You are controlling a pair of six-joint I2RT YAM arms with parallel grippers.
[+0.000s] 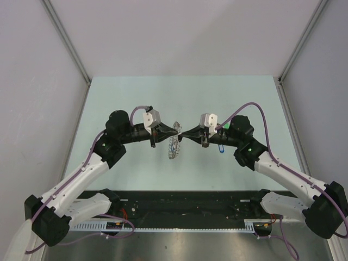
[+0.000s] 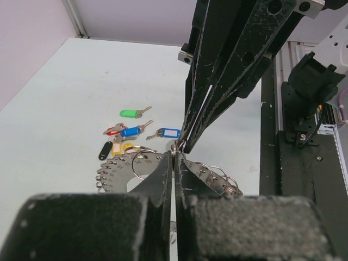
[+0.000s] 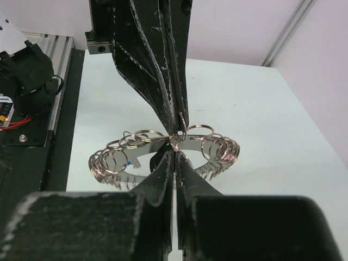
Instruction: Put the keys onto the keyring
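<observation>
Above the middle of the surface [image 1: 136, 98], the keyring [image 1: 173, 148] hangs in the air, pinched from both sides. The left pincer [image 2: 174, 159] is clenched on its flat rim. The right pincer [image 3: 174, 155], jaws pressed tight, meets it tip to tip, seemingly nipping one of the small wire loops [image 3: 196, 130] strung along the ring, though the contact is too crowded to be sure. The keys [image 2: 130, 131] lie loose in a cluster on the surface below, off the ring. Judging by this, the step in hand is securing a loop so it can be opened for a key. Doing it well calls for a firm, motionless left hold while the right works only the loop's free end, without twisting the ring or shaking it out of the grip.
</observation>
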